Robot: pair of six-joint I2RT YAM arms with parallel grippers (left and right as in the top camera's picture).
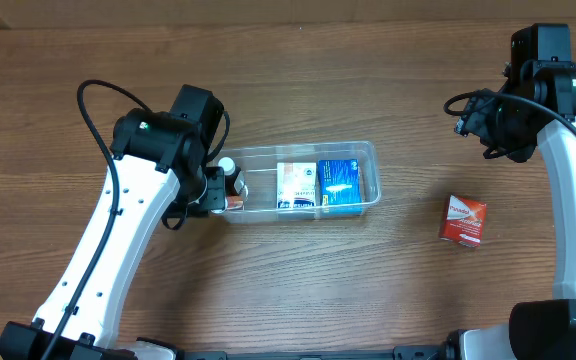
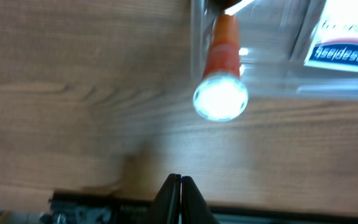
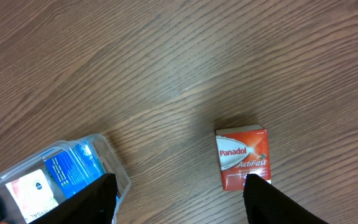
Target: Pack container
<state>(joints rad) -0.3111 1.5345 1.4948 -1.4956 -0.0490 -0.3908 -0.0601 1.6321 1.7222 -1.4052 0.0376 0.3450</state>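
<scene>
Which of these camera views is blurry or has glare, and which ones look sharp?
Left wrist view: soft all over, the bottle cap blown out white, lettering on the white box smeared. Right wrist view: sharp, the red box reads clearly. Overhead view: crisp, evenly lit, no harsh glare on the container.

A clear, see-through plastic container (image 1: 308,147), rectangular with rounded corners and a rim, lies flat and open-topped on the wooden table (image 1: 268,290), long side running across the overhead view. Inside, a white box (image 1: 296,186) and a blue box (image 1: 338,184) lie side by side; an orange bottle (image 1: 233,184) with a white cap stands at the opposite end.
</scene>
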